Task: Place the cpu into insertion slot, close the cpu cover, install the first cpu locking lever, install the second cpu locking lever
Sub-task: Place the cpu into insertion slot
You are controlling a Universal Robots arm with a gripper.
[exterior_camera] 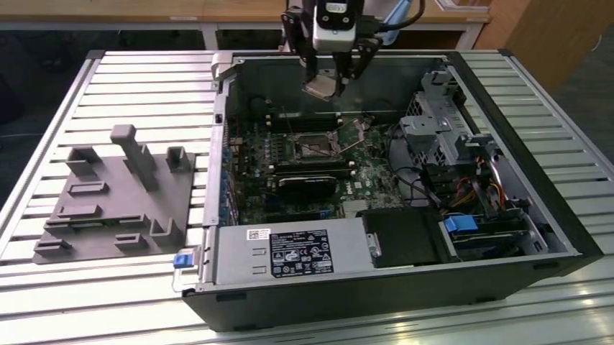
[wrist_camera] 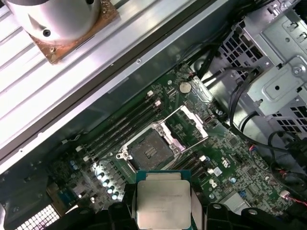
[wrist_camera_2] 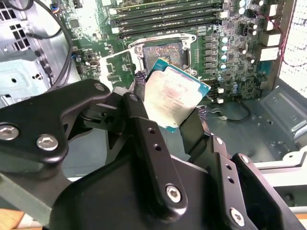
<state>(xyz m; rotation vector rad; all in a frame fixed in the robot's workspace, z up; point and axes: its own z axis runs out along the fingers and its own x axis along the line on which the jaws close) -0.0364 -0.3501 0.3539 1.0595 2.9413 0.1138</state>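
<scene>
My gripper [exterior_camera: 329, 80] hangs over the back of the open computer case [exterior_camera: 537, 208], shut on the cpu [exterior_camera: 321, 88]. Both wrist views show the cpu [wrist_camera_2: 170, 96] [wrist_camera: 162, 203] as a square silver-topped chip with a green edge, held between the two black fingers [wrist_camera_2: 144, 129]. Beyond it on the green board lies the insertion slot [wrist_camera: 148, 151] [wrist_camera_2: 160, 51] [exterior_camera: 312, 147], dark, bare and uncovered. The cpu cover [wrist_camera: 184, 125] [wrist_camera_2: 116, 71] stands flipped open beside the slot on its hinge. The chip is well above the board and touches nothing there.
Long black memory slots [wrist_camera: 122, 127] run beside the socket. A black fan housing [exterior_camera: 307, 187], a silver power supply [exterior_camera: 287, 251] and a metal drive cage with cables [exterior_camera: 446, 136] fill the case. A grey fixture block [exterior_camera: 115, 194] sits on the slatted table at the exterior view's left.
</scene>
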